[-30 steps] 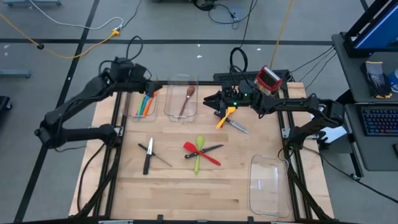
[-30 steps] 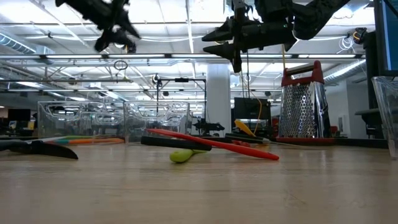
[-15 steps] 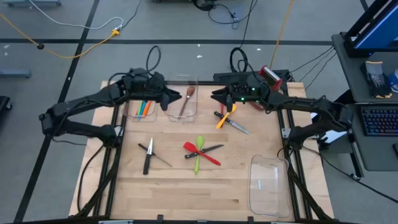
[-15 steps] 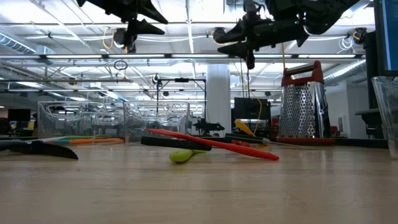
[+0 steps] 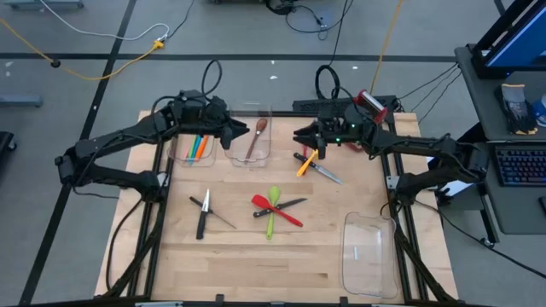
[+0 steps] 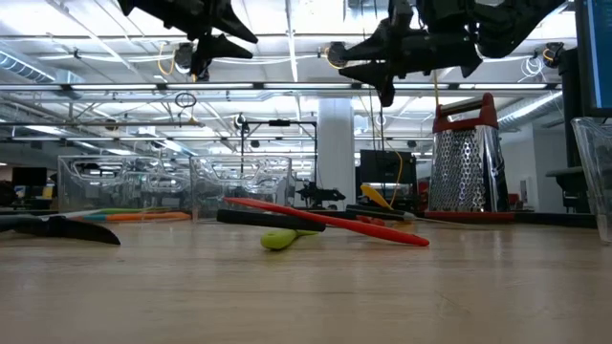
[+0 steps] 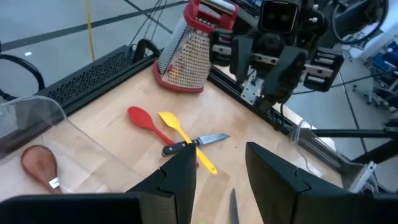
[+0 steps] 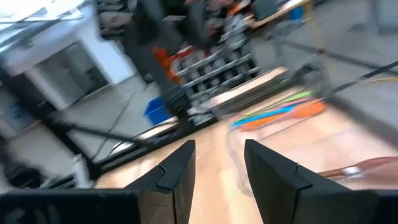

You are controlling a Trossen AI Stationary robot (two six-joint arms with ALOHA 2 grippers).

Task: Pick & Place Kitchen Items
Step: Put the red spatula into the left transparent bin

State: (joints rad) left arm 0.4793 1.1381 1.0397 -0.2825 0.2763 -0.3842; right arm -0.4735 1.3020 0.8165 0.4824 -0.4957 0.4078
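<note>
Overhead, left gripper point(image 5: 241, 133) hung spread, empty, above bins point(image 5: 249, 136). Right gripper point(image 5: 300, 136) spread, empty, above yellow spatula point(image 5: 305, 163), knife point(image 5: 322, 170), likely lining up next pick.

A robotics lab in an open industrial hall is shown: a wooden table point(image 5: 256, 247) is framed by metal rails, cables point(image 5: 102, 34) are strewn at 12 o'clock, ceiling strip lights point(image 6: 287, 19) are seen overhead.
</note>
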